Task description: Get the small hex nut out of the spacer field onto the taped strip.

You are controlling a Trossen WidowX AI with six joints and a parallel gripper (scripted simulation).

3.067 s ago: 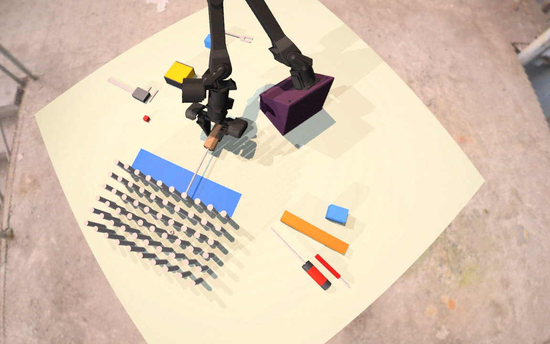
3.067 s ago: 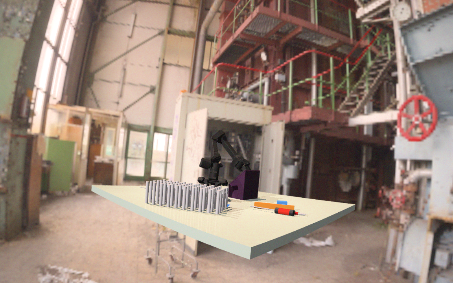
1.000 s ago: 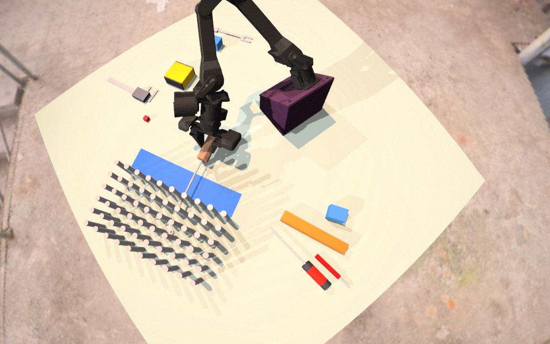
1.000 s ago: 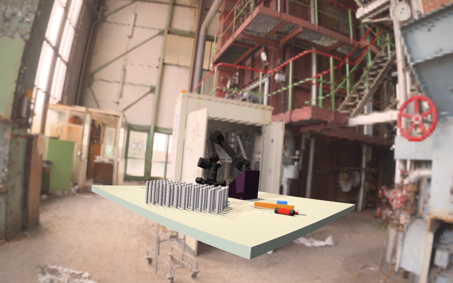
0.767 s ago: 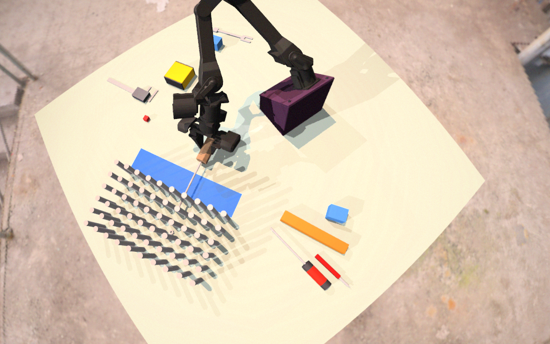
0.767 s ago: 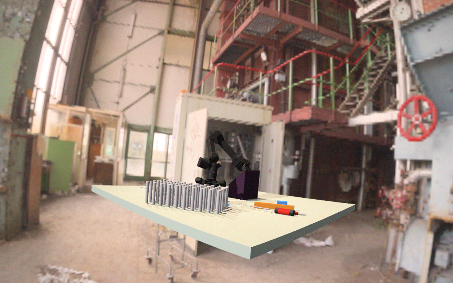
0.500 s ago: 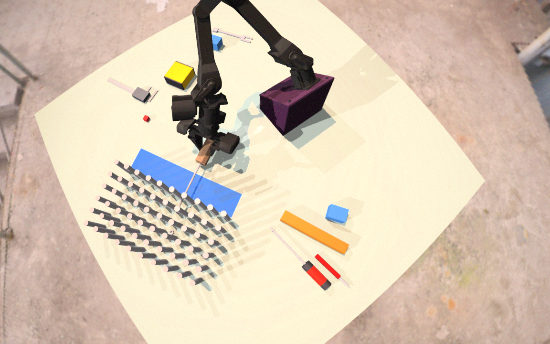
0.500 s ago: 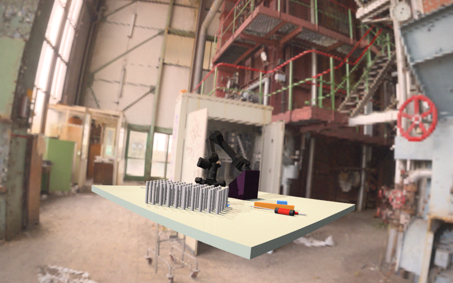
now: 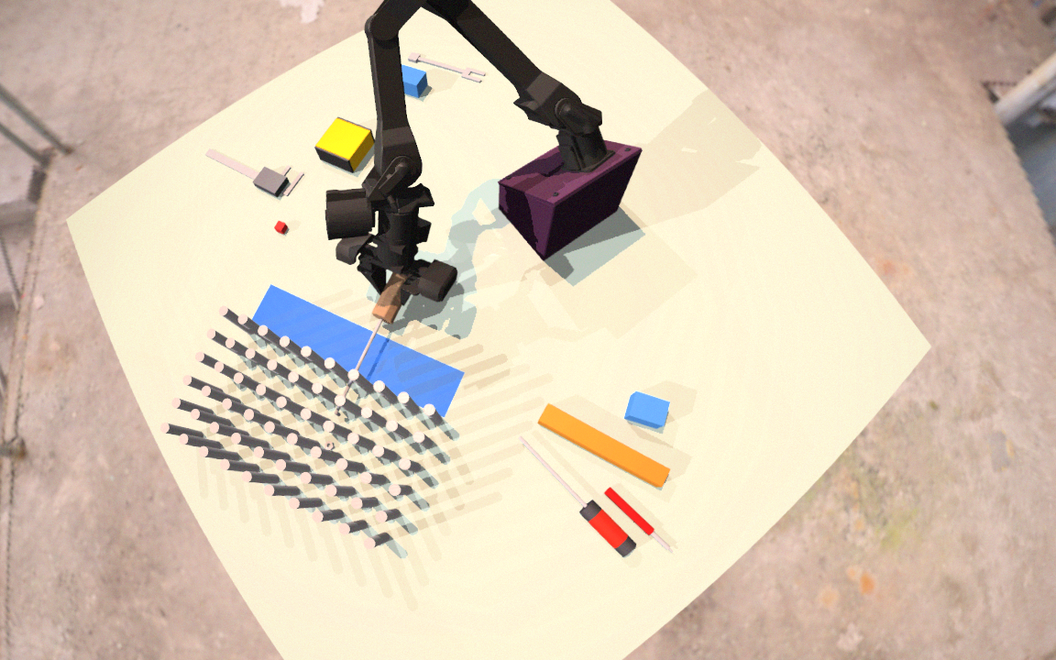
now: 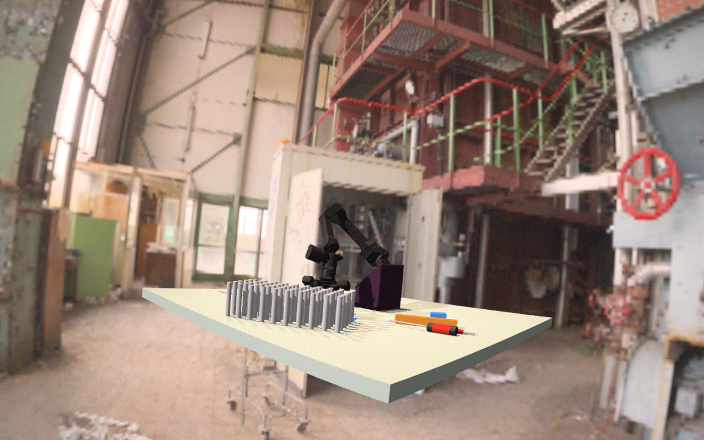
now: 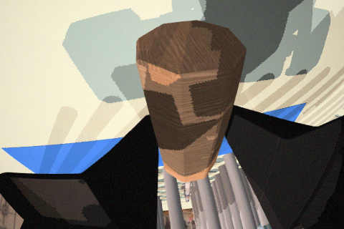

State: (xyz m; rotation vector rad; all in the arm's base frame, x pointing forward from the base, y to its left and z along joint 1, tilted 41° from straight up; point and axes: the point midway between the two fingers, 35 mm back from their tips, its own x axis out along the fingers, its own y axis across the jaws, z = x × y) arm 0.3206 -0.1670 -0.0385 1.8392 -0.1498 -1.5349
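While shaft reaches among spacers (image 9: 328,426) (image 10: 284,306) (image 11: 173,200), partly open gripper (image 9: 394,289) (image 10: 326,284) (image 11: 186,117) pinches wooden tool handle (image 9: 388,298) (image 11: 186,107).

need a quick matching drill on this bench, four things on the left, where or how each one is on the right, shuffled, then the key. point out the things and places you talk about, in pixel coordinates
1. wooden handle (image 9: 389,298) (image 11: 186,114)
2. yellow block (image 9: 345,141)
3. orange bar (image 9: 603,445) (image 10: 425,319)
4. metal spacers (image 9: 295,502) (image 10: 285,307) (image 11: 172,197)

A. lying beside the red-and-black screwdriver (image 9: 607,527) (image 10: 442,329)
B. standing upright in rows
C. held in the gripper (image 9: 394,287) (image 11: 193,125)
D. black-sided

1-C, 2-D, 3-A, 4-B
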